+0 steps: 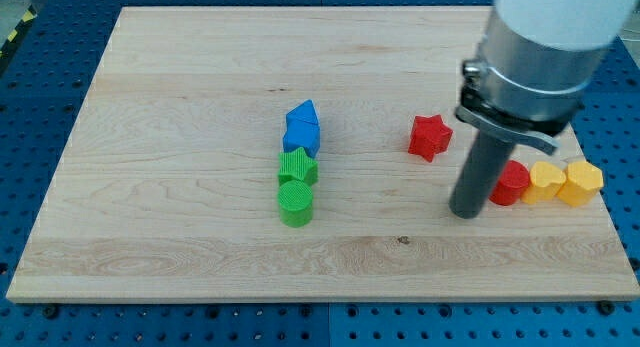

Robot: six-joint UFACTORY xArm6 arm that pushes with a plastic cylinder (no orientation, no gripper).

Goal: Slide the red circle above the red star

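Note:
The red star (430, 137) lies right of the board's middle. The red circle (510, 184) sits lower and further right, partly hidden behind my rod. My tip (465, 213) rests on the board just left of the red circle, touching or nearly touching it, and below and to the right of the red star.
A yellow block (545, 181) and a yellow hexagon (581, 181) sit in a row right of the red circle, near the board's right edge. Near the middle, blue blocks (302, 128), a green star (297, 167) and a green circle (295, 203) form a column on the wooden board (180, 107).

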